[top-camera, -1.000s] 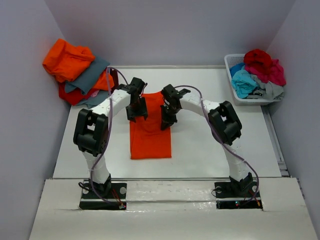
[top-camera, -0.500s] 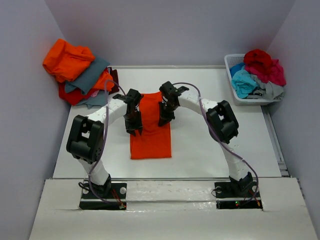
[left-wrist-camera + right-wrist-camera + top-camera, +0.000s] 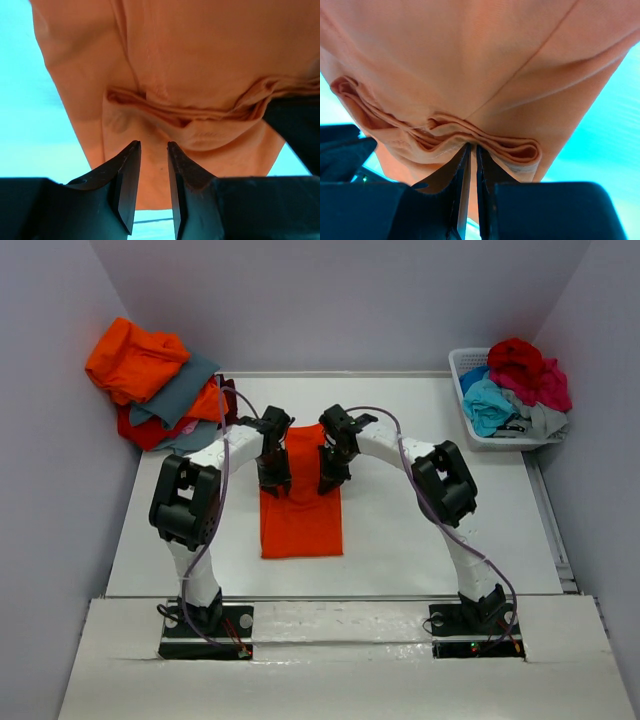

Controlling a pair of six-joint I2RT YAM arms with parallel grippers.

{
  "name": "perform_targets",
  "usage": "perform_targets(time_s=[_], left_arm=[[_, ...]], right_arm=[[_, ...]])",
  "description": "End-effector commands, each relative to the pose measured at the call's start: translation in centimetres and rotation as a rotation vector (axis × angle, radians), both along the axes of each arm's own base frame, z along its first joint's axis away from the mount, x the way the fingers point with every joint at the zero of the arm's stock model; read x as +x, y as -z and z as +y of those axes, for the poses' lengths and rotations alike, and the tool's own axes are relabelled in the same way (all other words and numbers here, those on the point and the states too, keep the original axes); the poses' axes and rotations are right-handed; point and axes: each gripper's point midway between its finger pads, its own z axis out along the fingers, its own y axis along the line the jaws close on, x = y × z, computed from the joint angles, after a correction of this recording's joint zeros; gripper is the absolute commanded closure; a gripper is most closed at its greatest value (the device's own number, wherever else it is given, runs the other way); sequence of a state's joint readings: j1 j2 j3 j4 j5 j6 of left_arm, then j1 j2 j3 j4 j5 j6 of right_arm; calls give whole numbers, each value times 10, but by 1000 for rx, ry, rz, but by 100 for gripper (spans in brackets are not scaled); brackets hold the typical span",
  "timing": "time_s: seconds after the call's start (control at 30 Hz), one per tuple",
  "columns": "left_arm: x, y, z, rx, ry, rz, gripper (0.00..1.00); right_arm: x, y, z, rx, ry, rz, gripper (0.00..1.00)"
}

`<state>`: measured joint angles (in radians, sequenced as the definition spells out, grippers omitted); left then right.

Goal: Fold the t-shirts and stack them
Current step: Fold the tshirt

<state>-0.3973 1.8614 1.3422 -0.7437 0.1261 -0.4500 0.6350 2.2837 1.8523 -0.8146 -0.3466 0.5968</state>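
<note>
A bright orange t-shirt point(image 3: 300, 520) lies folded into a long strip in the middle of the table. Both grippers hang over its far half. My left gripper point(image 3: 272, 476) is at its left edge, and in the left wrist view point(image 3: 152, 145) the jaws stand a little apart with nothing between them. A bunched fold of the shirt point(image 3: 200, 60) lies just beyond the tips. My right gripper point(image 3: 330, 476) is at the right edge. In the right wrist view point(image 3: 472, 146) it is shut on a layered fold of the shirt point(image 3: 470, 60).
A pile of orange, red and slate-grey shirts point(image 3: 150, 380) lies at the back left corner. A white slatted basket point(image 3: 463, 362) at the back right holds red, crimson, turquoise and grey shirts point(image 3: 515, 380). Walls close in on both sides.
My left gripper dipped toward the near left edge of the shirt, then came back up toward the far side. My right gripper has barely moved. The shirt lies the same.
</note>
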Motion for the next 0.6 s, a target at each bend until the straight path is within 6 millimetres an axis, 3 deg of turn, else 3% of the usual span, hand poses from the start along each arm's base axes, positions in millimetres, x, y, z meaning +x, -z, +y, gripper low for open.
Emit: perform_targets(time_s=[0.0,0.4,0.57], left_arm=[[14,-2,2,31,-2,-21,61],[18,17,3,59,-11,15,60],[17,18,8,68,-27,18,60]], right_arm=[[4,-24,-5,13,0,-60,84],[0,-35,-17,-12,20,-97,84],[-6,-27,-25,-33,26,-91,84]])
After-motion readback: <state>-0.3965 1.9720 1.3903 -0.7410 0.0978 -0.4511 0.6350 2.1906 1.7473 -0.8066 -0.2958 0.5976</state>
